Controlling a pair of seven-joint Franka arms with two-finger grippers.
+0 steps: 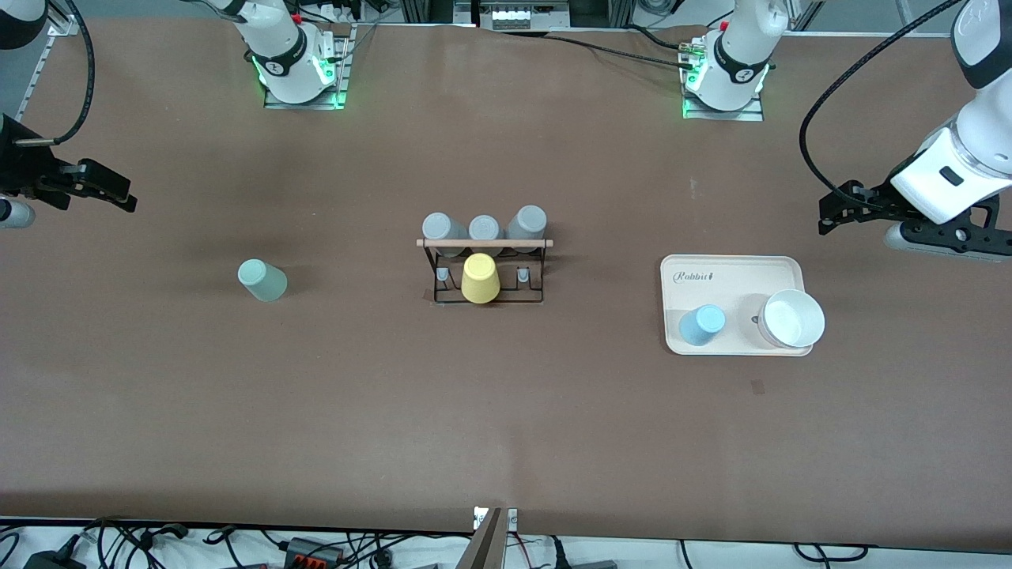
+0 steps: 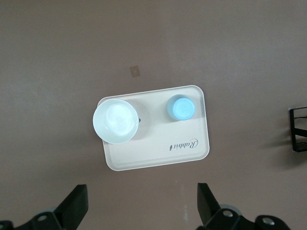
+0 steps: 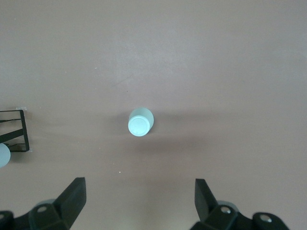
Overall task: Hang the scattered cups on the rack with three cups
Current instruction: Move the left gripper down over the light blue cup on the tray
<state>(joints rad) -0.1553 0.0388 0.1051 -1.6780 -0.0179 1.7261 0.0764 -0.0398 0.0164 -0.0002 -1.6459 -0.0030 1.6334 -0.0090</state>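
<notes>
The pale mint cup [image 1: 262,280] stands bottom up on the table toward the right arm's end; it also shows in the right wrist view [image 3: 140,122]. The light blue cup [image 1: 701,325] stands bottom up on the cream tray [image 1: 735,273], and it also shows in the left wrist view [image 2: 181,107]. The black wire rack [image 1: 484,243] with its wooden rod stands mid-table. My right gripper [image 1: 118,194] [image 3: 140,184] is open and empty, up over the table's right-arm end. My left gripper [image 1: 830,209] [image 2: 141,191] is open and empty, up over the table beside the tray [image 2: 158,153].
A yellow cup [image 1: 480,278] hangs on the rack's side nearer the front camera. Three grey cups [image 1: 484,229] hang on its side farther from that camera. A white bowl [image 1: 791,318] [image 2: 115,121] sits on the tray beside the blue cup. The rack's edge shows in both wrist views [image 2: 297,129] [image 3: 17,129].
</notes>
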